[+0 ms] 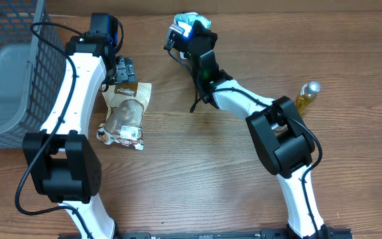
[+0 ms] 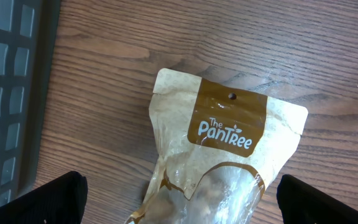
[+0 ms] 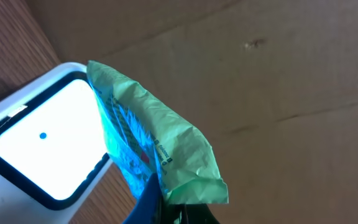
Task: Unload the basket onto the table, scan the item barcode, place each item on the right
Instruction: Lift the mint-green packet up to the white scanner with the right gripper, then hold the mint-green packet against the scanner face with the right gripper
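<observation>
1. The right pincer [image 3: 166, 208] is clamped on the green packet [image 3: 160, 146], holding it just in front of the lit window of the scanner [image 3: 48, 149].
2. The left pincer [image 1: 125, 70] stands wide apart, well left of the scanner, over a brown pouch [image 2: 229, 130] on the counter [image 2: 135, 37].

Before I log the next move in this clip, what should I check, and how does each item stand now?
1. The right jaws pinch the green packet: ok.
2. The packet sits at the lit window of the scanner: ok.
3. The packet's barcode faces that window: cannot tell.
4. The left jaws stand wide open and hold nothing: ok.
5. The PanTree pouch lies flat on the table below the left jaws, untouched: ok.
</observation>
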`<state>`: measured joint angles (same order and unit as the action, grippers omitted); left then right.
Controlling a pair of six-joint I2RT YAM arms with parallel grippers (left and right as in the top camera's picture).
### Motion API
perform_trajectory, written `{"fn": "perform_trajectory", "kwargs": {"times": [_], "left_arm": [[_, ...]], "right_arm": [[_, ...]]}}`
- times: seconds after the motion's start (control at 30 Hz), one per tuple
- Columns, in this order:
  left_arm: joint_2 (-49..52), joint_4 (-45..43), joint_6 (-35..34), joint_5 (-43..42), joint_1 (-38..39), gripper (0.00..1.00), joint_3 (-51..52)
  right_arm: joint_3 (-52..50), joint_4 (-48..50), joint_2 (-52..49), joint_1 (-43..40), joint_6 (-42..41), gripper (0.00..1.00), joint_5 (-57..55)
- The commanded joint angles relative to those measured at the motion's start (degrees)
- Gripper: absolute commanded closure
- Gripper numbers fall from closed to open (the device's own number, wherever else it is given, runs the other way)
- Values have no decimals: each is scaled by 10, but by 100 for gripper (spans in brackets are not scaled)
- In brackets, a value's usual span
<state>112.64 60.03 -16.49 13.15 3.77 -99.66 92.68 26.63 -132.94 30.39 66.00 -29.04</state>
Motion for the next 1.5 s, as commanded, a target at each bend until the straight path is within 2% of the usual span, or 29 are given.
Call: {"fn": "perform_trajectory", "kwargs": {"times": [0.0, 0.67, 1.23, 1.47], "left_arm": [[-2, -1, 0, 8, 4, 0, -7], [-2, -1, 0, 8, 4, 0, -7], [-2, -1, 0, 8, 4, 1, -7], [-2, -1, 0, 8, 4, 1, -7]], "right_arm": [[14, -19, -1, -2, 1, 96, -9], [14, -115, -1, 24, 1, 96, -9], [14, -118, 3, 44, -2, 96, -70], [14, -152, 57, 44, -108, 96, -99]]}}
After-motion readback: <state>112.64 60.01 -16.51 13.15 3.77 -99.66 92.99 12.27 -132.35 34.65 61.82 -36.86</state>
